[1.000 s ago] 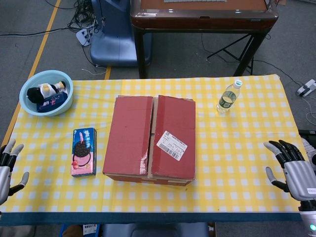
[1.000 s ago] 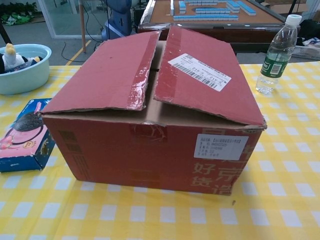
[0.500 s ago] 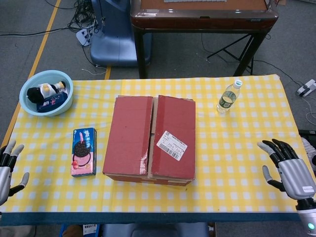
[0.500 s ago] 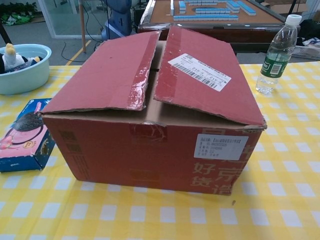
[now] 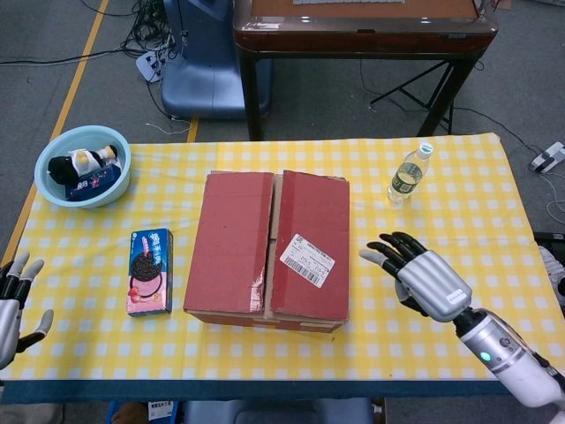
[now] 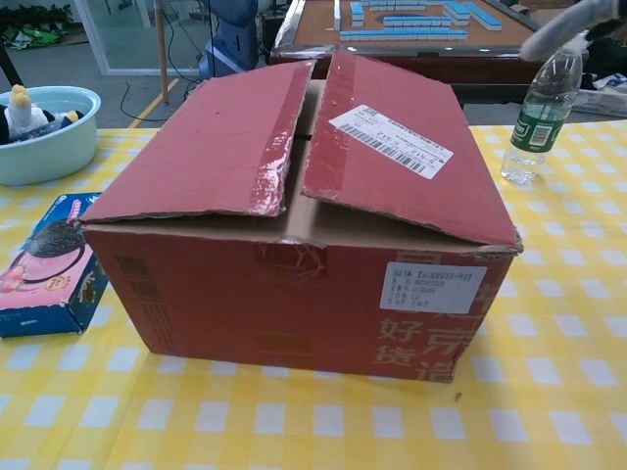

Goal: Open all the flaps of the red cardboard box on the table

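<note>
red cardboard box (image 5: pixel 269 249) – just left of the right hand (image 5: pixel 419 278), top flaps down, slightly ajar | right hand: fingers spread, holding nothing | left hand (image 5: pixel 13 300): far left at the table edge, fingers apart, empty | blue basin (image 5: pixel 82 166) – holds a plush toy and a packet | cookie box (image 5: pixel 150 271), water bottle (image 5: pixel 409 174) on yellow checked tablecloth (image 5: pixel 424 221) | mahjong table (image 5: pixel 362 26) beyond

Light blue basin (image 5: pixel 55 191) with toys at far left corner; cookie box (image 5: pixel 150 271) flat on checked cloth (image 5: pixel 441 340); water bottle (image 5: pixel 409 174) upright far right.
</note>
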`<state>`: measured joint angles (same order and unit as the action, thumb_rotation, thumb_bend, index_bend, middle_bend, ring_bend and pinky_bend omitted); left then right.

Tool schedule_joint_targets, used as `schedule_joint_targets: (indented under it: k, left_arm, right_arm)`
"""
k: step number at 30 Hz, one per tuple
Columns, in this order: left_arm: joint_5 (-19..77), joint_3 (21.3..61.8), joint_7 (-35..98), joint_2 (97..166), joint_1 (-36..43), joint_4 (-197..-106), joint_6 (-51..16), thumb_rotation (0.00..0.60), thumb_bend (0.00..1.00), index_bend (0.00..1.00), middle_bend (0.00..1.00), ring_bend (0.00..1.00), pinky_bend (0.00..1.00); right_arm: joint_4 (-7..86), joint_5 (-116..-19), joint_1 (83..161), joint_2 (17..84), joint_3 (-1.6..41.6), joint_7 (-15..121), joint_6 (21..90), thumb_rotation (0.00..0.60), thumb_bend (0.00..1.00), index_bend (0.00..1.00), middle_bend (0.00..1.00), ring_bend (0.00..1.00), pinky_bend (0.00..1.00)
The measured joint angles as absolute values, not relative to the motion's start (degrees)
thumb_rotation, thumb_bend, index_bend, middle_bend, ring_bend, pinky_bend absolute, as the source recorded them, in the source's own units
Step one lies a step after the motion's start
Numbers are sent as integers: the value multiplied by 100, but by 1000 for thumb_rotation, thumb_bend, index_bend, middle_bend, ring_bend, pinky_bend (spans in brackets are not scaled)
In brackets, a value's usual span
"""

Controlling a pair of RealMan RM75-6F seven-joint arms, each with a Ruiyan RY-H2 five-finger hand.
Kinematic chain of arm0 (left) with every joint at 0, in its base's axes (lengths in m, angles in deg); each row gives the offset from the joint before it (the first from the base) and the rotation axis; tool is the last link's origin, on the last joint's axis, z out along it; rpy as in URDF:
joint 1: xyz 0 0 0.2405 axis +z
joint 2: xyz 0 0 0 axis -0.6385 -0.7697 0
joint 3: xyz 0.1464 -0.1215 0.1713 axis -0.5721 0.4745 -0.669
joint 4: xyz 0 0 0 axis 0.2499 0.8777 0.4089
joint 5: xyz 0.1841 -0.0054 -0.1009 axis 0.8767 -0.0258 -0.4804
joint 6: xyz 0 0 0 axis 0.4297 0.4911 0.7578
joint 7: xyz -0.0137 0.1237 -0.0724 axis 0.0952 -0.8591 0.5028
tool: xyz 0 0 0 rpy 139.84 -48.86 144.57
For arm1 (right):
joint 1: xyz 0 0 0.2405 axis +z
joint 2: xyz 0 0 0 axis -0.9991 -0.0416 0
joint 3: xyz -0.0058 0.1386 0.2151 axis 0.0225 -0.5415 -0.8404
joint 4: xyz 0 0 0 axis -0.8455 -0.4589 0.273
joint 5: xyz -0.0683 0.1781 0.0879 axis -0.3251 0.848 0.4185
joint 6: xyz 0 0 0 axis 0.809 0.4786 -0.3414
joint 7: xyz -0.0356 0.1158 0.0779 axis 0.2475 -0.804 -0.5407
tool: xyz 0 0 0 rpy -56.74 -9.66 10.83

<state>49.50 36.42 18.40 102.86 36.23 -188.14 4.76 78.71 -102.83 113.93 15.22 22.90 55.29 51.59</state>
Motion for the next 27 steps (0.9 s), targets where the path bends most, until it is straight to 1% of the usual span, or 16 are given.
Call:
schedule_joint_targets:
  k: [3,6,10,13,18,23,27]
  left_arm:
    - [4935,3640,1860,10279,3634,-18802,479,600,397,60,0,0,0]
    - [4930,3637,1893,10273,3654,-18786,497,600,397,60,0,0,0]
    - [4906,3631,1937,10255,3699,-18754,537,600,396,60,0,0,0]
    - [4881,3626,1960,10250,3715,-18728,540,600,396,60,0,0,0]
    - [4830,3636,2031,10263,3748,-18674,559,600,396,60,0,0,0]
    - [4829,3637,2073,10257,3768,-18647,576,600,396,60,0,0,0]
    - [4833,3648,2114,10262,3780,-18623,596,600,397,60,0,0,0]
  right_arm:
    - [7980,-10157,11936,1608,2065,5619,4598,600,1000,144,154,71,104]
    - [8010,-9911,12424,1820,1855,5731,4117,600,1000,145,208,72,104]
    - [7908,-9595,12952,2252,1669,5915,3674,600,1000,200,242,71,104]
    - [7722,-9440,13254,2609,1584,6041,3508,600,1000,241,262,71,104]
    - [7316,-9295,13630,3138,1518,6034,3371,600,1000,255,263,71,104]
    - [7063,-9169,13888,3391,1535,6039,3220,600,1000,262,271,71,104]
    - [6940,-9067,14016,3514,1618,6131,3156,600,1000,291,300,71,104]
